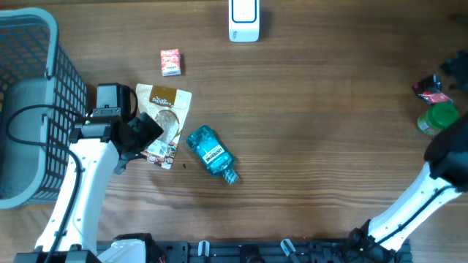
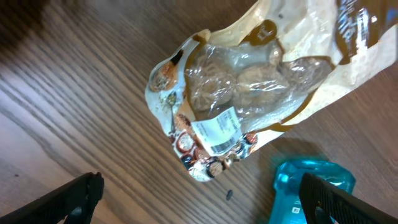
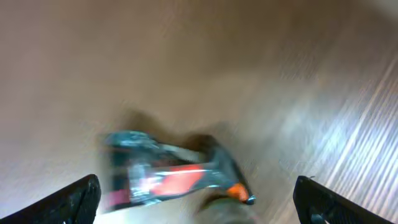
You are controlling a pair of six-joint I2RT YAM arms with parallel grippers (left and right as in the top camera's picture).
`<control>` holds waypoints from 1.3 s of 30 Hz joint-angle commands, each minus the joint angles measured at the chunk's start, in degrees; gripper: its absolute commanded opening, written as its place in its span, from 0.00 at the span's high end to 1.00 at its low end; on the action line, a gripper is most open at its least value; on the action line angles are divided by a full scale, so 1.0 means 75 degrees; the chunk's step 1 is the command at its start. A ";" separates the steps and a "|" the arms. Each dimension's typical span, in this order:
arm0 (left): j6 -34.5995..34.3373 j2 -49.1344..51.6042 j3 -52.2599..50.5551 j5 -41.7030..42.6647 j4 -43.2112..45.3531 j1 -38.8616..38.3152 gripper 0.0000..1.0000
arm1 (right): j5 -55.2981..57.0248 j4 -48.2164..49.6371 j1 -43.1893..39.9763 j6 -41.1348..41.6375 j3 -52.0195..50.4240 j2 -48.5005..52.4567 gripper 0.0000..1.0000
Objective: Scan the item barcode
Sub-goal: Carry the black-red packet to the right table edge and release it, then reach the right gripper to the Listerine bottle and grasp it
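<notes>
A tan snack bag (image 1: 167, 113) with a clear window lies left of centre, and its white barcode label (image 2: 216, 132) faces up. My left gripper (image 2: 202, 208) hangs open just over the bag's lower end, with nothing between its fingers. A blue mouthwash bottle (image 1: 211, 153) lies to the bag's right, and it shows beside the right finger (image 2: 311, 186). The white scanner (image 1: 243, 20) stands at the far edge. My right gripper (image 3: 199, 208) is open above a blurred red and dark packet (image 3: 168, 180); I cannot tell whether it touches the packet.
A grey basket (image 1: 29, 95) fills the left edge. A small red box (image 1: 170, 62) sits behind the bag. At the right edge are a dark and pink packet (image 1: 431, 91) and a green-lidded item (image 1: 439, 118), next to my right arm (image 1: 439, 179).
</notes>
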 commanded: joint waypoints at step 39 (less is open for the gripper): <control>0.1792 0.0020 -0.0020 -0.0332 0.1550 0.0799 0.00 | -0.1912 0.0697 1.1558 -0.0702 -0.5566 -0.1629 0.12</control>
